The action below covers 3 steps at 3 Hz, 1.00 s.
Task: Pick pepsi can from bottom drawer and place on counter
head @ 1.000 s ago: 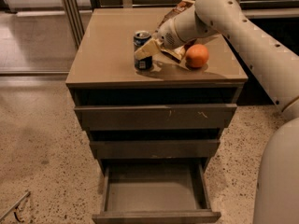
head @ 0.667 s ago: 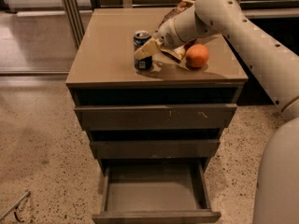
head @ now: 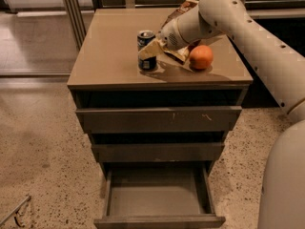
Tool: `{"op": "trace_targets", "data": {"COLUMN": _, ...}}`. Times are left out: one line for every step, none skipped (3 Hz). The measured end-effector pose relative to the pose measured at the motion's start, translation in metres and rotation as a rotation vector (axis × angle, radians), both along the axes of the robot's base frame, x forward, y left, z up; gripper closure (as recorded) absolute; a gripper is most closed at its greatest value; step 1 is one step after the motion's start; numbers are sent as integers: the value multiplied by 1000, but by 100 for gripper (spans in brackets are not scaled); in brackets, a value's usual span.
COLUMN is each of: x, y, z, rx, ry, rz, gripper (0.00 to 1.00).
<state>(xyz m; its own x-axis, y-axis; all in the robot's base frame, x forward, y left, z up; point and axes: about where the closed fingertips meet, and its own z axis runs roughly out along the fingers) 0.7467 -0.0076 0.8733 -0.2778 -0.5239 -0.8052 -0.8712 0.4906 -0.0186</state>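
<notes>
The pepsi can (head: pixel 145 38), dark blue with a silver top, stands upright on the tan counter (head: pixel 109 51) near its front middle. My gripper (head: pixel 162 59) is down at the counter just right of the can. It is open, and one pale finger (head: pixel 148 50) lies across the can's front. The other finger (head: pixel 177 57) is hidden behind the can. The bottom drawer (head: pixel 157 197) is pulled out, and its grey inside holds nothing.
A round orange (head: pixel 200 57) sits on the counter right of the gripper, and a brown bag (head: pixel 177 11) lies behind the arm. The two upper drawers (head: pixel 157 120) are closed. Speckled stone floor surrounds the cabinet.
</notes>
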Motion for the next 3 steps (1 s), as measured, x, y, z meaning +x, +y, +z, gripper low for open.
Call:
{"op": "trace_targets", "data": {"x": 0, "y": 0, "z": 0, "rx": 0, "ry": 0, "rz": 0, "gripper": 11}}
{"op": "trace_targets", "data": {"x": 0, "y": 0, "z": 0, "rx": 0, "ry": 0, "rz": 0, "gripper": 0}}
{"op": "trace_targets", "data": {"x": 0, "y": 0, "z": 0, "rx": 0, "ry": 0, "rz": 0, "gripper": 0}}
